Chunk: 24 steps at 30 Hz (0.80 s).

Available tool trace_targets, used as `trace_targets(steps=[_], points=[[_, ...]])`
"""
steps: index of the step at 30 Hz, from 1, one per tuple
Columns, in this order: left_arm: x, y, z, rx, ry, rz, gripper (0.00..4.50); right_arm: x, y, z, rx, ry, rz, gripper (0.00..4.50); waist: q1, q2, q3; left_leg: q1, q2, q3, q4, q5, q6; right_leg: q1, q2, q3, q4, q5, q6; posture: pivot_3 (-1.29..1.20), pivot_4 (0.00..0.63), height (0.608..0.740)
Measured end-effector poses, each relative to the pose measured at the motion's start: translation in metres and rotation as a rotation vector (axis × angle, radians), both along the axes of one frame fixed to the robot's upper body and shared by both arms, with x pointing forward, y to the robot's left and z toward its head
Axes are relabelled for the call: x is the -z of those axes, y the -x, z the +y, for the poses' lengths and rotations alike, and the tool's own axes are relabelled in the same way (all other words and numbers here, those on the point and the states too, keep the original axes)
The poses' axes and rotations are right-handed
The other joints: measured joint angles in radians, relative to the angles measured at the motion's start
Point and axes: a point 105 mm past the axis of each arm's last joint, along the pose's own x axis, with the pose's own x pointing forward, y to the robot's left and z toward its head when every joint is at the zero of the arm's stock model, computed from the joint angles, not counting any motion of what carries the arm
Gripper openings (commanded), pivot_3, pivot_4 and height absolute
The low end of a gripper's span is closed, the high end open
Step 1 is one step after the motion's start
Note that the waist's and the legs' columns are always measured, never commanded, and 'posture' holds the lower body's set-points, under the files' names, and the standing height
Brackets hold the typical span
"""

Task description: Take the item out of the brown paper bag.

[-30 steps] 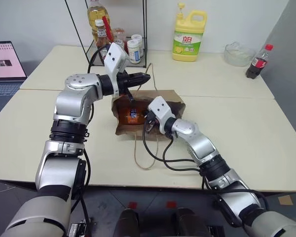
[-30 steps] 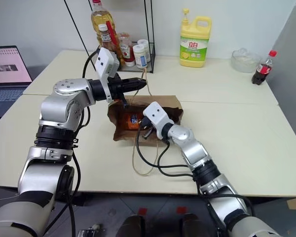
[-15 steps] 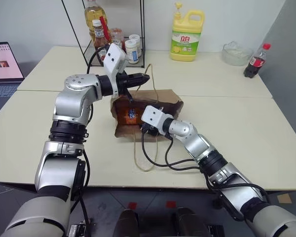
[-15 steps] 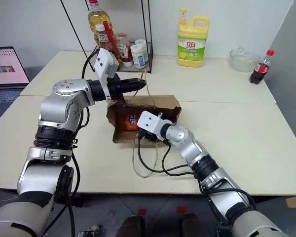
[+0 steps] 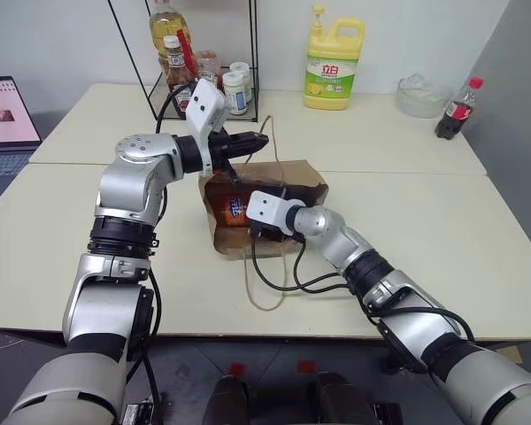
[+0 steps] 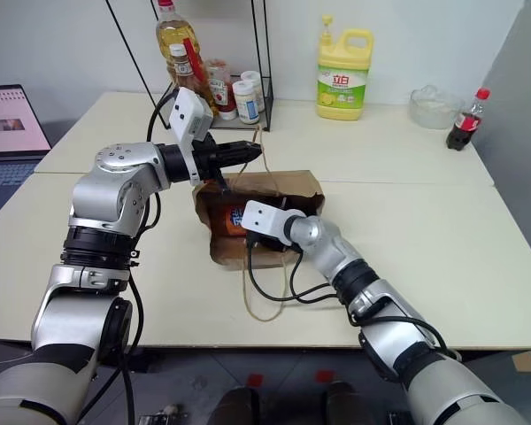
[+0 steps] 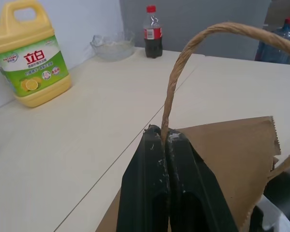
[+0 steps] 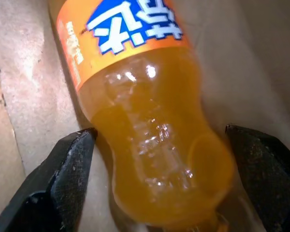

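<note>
Bottle lies btwn right gripper's spread fingers.

Your two head views look forward and down from above the arms over the counter; they share the same scene, from the laptop at the left edge to the cola bottle far right. Your left wrist view sits close behind its tool, looking level across the counter toward the detergent jug. Your right wrist view is nearest of all, inside the paper bag, just above the orange bottle
</note>
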Motion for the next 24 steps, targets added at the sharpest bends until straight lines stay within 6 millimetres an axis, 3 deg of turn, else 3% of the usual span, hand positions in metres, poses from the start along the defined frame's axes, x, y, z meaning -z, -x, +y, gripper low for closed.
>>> trace_targets(steps=[3,8,17,24], points=[[0.0,0.0,0.0,0.0,0.0,0.0,0.0,0.0,-0.003,0.002,0.002,0.01,-0.01,4.31,-0.001,0.0,0.0,0.0,0.0,0.0,0.0,0.0,0.0,0.0,0.0,0.0,0.001,0.0,0.0,0.0,0.15,0.74],[0.0,0.0,0.0,-0.003,0.0,0.0,0.0,0.003,-0.005,0.001,0.0,0.029,-0.021,2.96,-0.001,0.0,0.0,0.0,0.0,0.0,0.0,0.0,0.0,0.0,0.0,0.0,0.001,0.0,0.0,0.0,0.15,0.74],[-0.002,0.001,-0.001,-0.012,0.0,-0.014,0.0,0.003,-0.004,0.001,-0.014,0.014,-0.03,2.94,-0.001,0.0,0.0,0.0,0.0,0.0,0.0,0.0,0.0,0.0,0.0,0.0,0.001,0.0,0.0,0.0,0.15,0.74],[-0.002,0.0,0.0,-0.02,-0.003,-0.022,0.0,0.002,0.012,-0.004,-0.086,-0.095,-0.017,2.94,-0.001,0.0,0.0,-0.001,0.0,0.0,-0.001,0.0,0.0,0.0,0.0,0.0,0.0,0.0,0.0,0.0,0.15,0.74]])
